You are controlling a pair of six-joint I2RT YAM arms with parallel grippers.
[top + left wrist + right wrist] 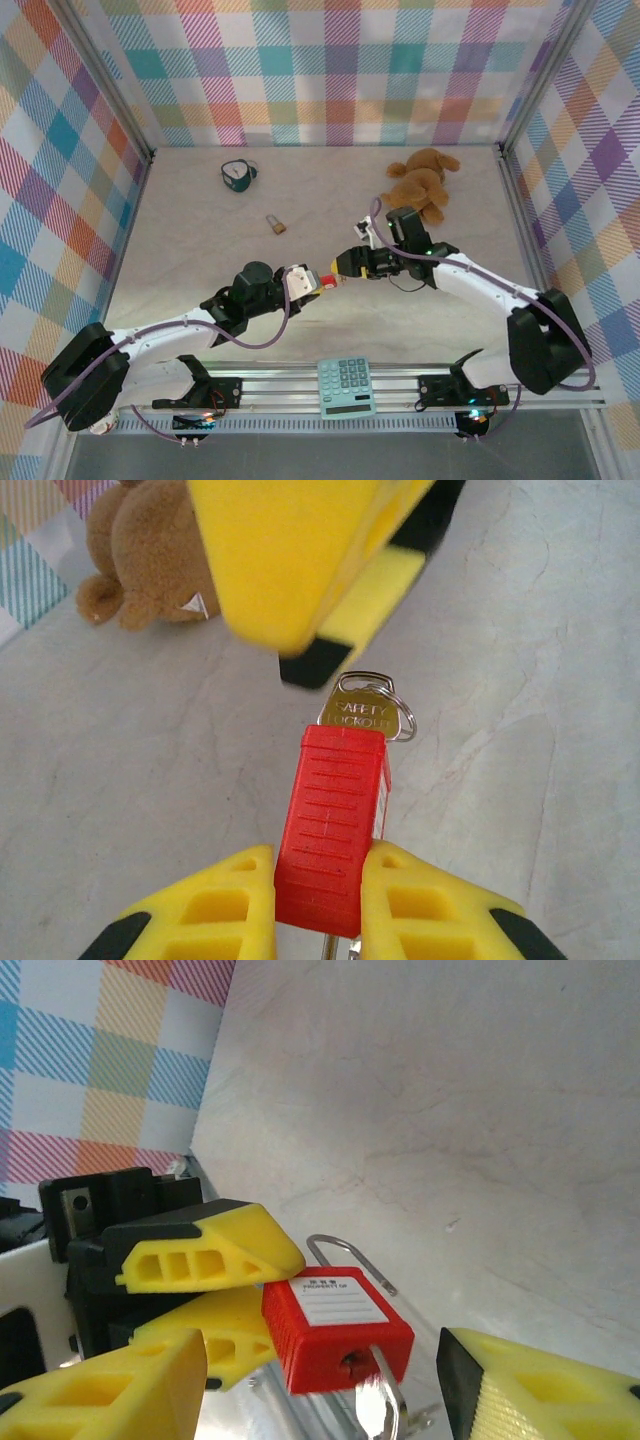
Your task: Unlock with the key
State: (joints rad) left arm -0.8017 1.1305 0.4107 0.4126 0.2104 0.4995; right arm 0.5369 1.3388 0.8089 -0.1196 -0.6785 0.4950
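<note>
**Key's sitting in the red lock, right claw is wide open**

So the left gripper [320,865] is clenched hard on the chunky red plastic padlock [332,820]. Both yellow fingers [225,905] press on its ribbed sides near the shackle end. It's holding the lock up off the pale marbled table [200,250], about mid-table, just ahead of the arms.

The small flat brass key [357,712] is stuck in the keyhole on the padlock's bottom face, the end that points away from the left wrist. Its rounded head pokes out with stamped lettering on it and a thin wire ring looped through the top. From the right wrist camera you can see the blade going into the hole, plus the silver shackle [345,1258] curving out the other side behind the left arm's fingers.

The right gripper [322,1360] is released. Its two yellow fingers [540,1390] stand well apart, one on each side of the key head, and neither is touching it as far as I can see. In the left wrist view one of those fingers hangs just above the key, blurry and really close.

Other stuff on the table:
- a fuzzy brown teddy bear [422,180] at the far right, behind the right arm
- a little brass padlock with a silver shackle [275,225] lying well apart from the action
- a small dark-teal rounded thing [238,174] near the back wall, can't tell what it is
- a teal calculator [345,387] on the rail between the arm bases
</note>
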